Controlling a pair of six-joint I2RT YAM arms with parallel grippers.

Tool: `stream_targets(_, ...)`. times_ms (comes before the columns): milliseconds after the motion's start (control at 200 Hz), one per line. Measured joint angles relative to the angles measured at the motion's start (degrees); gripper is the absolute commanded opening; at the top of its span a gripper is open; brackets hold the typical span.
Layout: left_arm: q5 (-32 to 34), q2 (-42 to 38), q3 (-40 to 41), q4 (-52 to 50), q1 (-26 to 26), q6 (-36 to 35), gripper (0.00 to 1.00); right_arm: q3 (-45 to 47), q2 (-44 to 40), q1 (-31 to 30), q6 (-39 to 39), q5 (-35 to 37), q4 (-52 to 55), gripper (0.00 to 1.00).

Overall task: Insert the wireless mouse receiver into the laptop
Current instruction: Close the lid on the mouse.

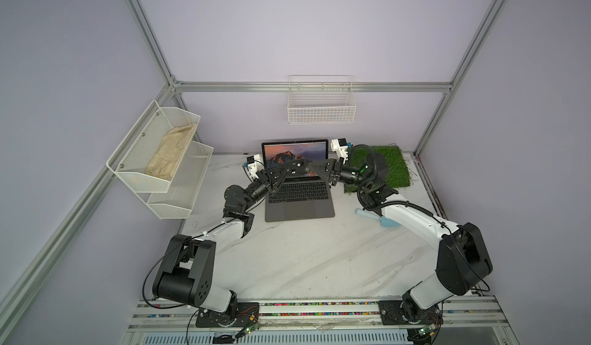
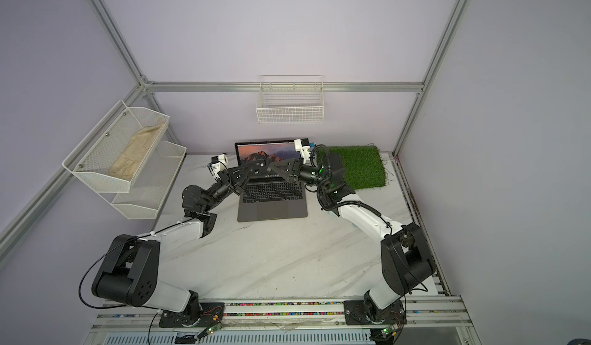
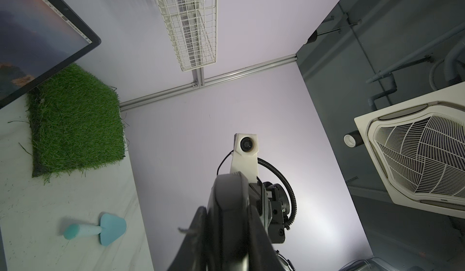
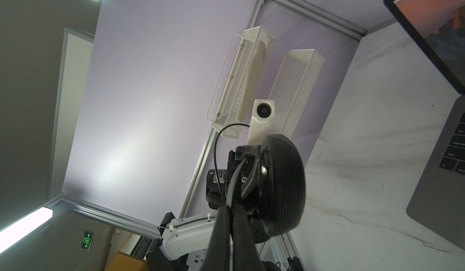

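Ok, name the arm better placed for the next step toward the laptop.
Right, probably. The left gripper is shut on the mouse, so it is occupied; the right gripper, shut, has its tips at the mouse. The receiver itself is not visible.

Setting: robotics lab, enclosed test cell. Evidence: aluminium-profile frame (image 1: 313,86) with plain lilac panels (image 1: 287,23) on three sides. Left arm (image 1: 224,231) and right arm (image 1: 412,217) are bolted to a slotted rail (image 1: 319,309) along the lower edge, at a marble-look bench top (image 1: 303,257). Wrist views, beyond the cell: ceiling air-conditioning cassette (image 3: 415,156) at right, exposed pipes (image 3: 382,81) above it, green exit sign (image 4: 87,240) lower left.
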State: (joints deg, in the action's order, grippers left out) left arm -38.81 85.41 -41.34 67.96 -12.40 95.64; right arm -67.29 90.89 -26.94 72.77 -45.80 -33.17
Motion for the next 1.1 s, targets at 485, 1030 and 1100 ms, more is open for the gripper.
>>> stream_targets(485,0.04,0.02,0.0,-0.35,0.0,0.02,0.0,-1.46,1.51,0.15,-1.14,-0.61,1.49,0.0)
stream_targets(1030,0.07,0.63,0.0,-0.44,0.0,0.02,0.0,-2.75,2.71,0.22,-2.03,-0.92,3.8,0.0)
stream_targets(1100,0.11,0.63,0.0,-0.44,0.02,0.02,0.0,-3.13,2.71,0.22,-2.32,-0.9,4.52,0.01)
